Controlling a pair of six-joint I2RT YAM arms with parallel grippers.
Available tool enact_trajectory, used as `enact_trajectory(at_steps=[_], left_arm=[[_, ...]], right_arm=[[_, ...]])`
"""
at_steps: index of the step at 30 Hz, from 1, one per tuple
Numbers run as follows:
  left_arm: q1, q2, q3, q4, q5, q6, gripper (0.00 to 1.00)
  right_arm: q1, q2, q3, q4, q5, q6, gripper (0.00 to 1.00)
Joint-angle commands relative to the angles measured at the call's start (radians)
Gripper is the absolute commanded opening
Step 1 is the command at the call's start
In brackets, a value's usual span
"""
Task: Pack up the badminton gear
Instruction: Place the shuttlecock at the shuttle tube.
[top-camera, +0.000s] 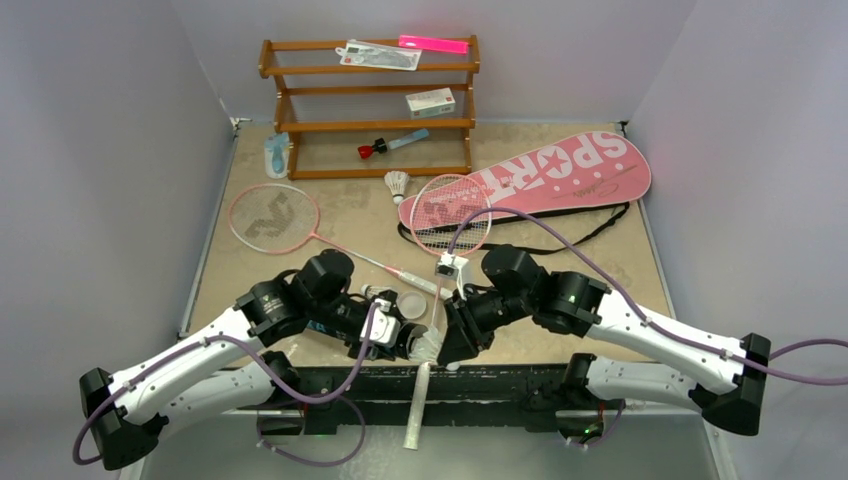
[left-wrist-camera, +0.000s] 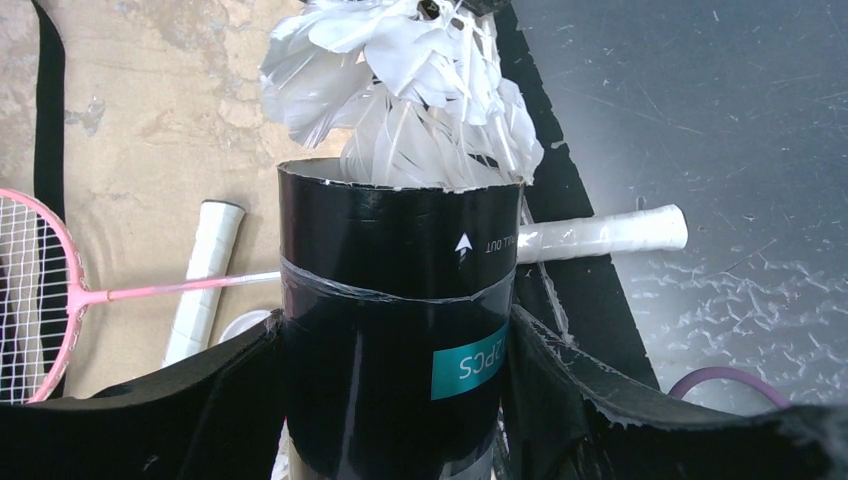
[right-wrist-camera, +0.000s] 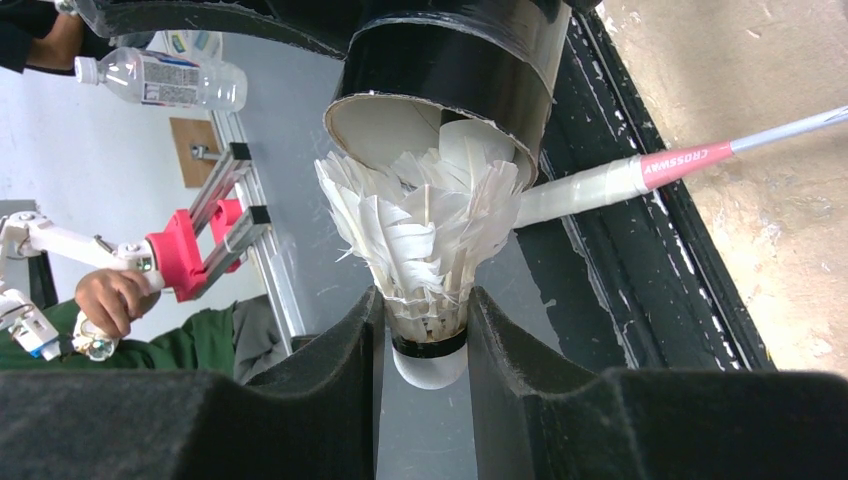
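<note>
My left gripper is shut on the long black tube, which points its open mouth at my right gripper. My right gripper is shut on the cork end of a white feather shuttlecock. Its feather tips are at the tube mouth, partly inside. A second shuttlecock stands near the pink "SPORT" bag. One pink racket lies at the left. The other racket rests its head on the bag, with its white handle over the near edge.
A wooden rack at the back holds a small white box, a red-capped blue tool and flat packets. A round white cap lies by the left arm. The black rail marks the near edge.
</note>
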Motion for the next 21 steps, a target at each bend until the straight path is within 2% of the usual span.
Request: enact_trajectory(at_steps=[1, 9, 16, 21], left_arm=[[0.007, -0.033, 0.034, 0.028, 0.093, 0.04, 0.38], [0.007, -0.04, 0.033, 0.028, 0.095, 0.044, 0.38], [0.008, 0.001, 0.033, 0.042, -0.003, -0.012, 0.38], [0.014, 0.024, 0.043, 0.041, -0.005, -0.023, 0.38]], right_arm=[[-0.004, -0.024, -0.001, 0.004, 0.005, 0.005, 0.19], [-0.003, -0.023, -0.004, 0.009, 0.001, 0.011, 0.19], [-0.003, 0.013, 0.003, 0.003, -0.009, -0.008, 0.19], [-0.003, 0.044, -0.001, 0.001, -0.007, -0.019, 0.19]])
